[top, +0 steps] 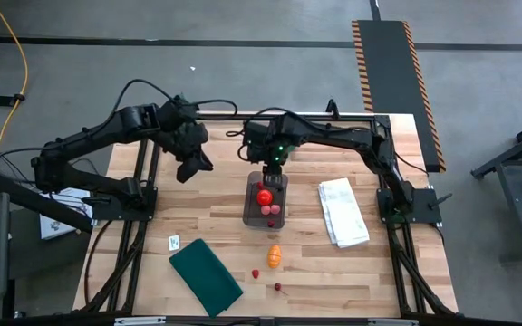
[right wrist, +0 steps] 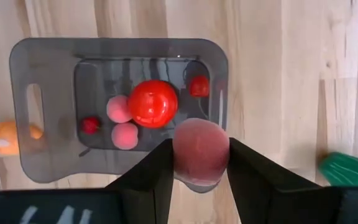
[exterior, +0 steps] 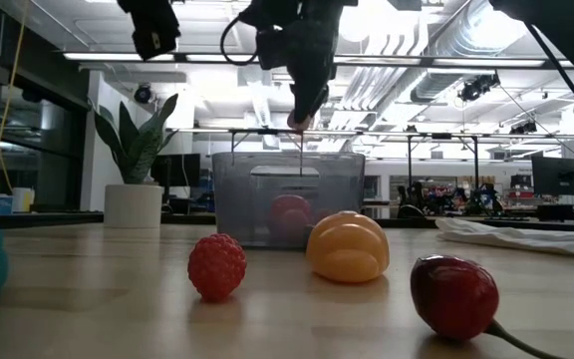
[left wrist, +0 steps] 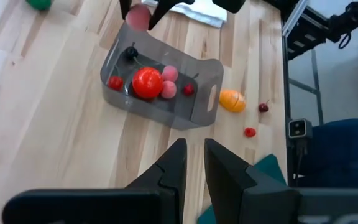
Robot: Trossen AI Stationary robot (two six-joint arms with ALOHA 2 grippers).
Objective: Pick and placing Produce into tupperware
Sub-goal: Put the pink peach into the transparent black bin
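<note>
Two arms up: right gripper hangs directly above the clear grey-tinted rectangular plastic tupperware, jaws pinched on a round dusty-pink toy fruit, which sits between the fingers over the container's far rim. Held high rather than low, probably so the piece clears the wall before release. In the low view the same gripper hovers just above the tub's top edge.

Tupperware sits mid-table on the wooden tabletop, between both arms. Inside it: glossy red ball, two small pale-pink round pieces, small red berry piece, another small dark-red piece. Left wrist view also shows a tiny dark berry in one corner.

Still outside, on the table toward the front edge: orange ridged toy fruit, bumpy red raspberry-like piece, dark-red cherry-like piece with stem. A green round piece lies apart from the tub, only partly in view.

Left gripper is moving, raised beside the tub, fingers nearly together, nothing between them; keeping clear so the right arm has room, I'd guess.

Folded white cloth lies right of the tub, dark green cloth near the front. Neither in the way.

Judgement: drop step for the pink piece; roughly half the produce is in.
</note>
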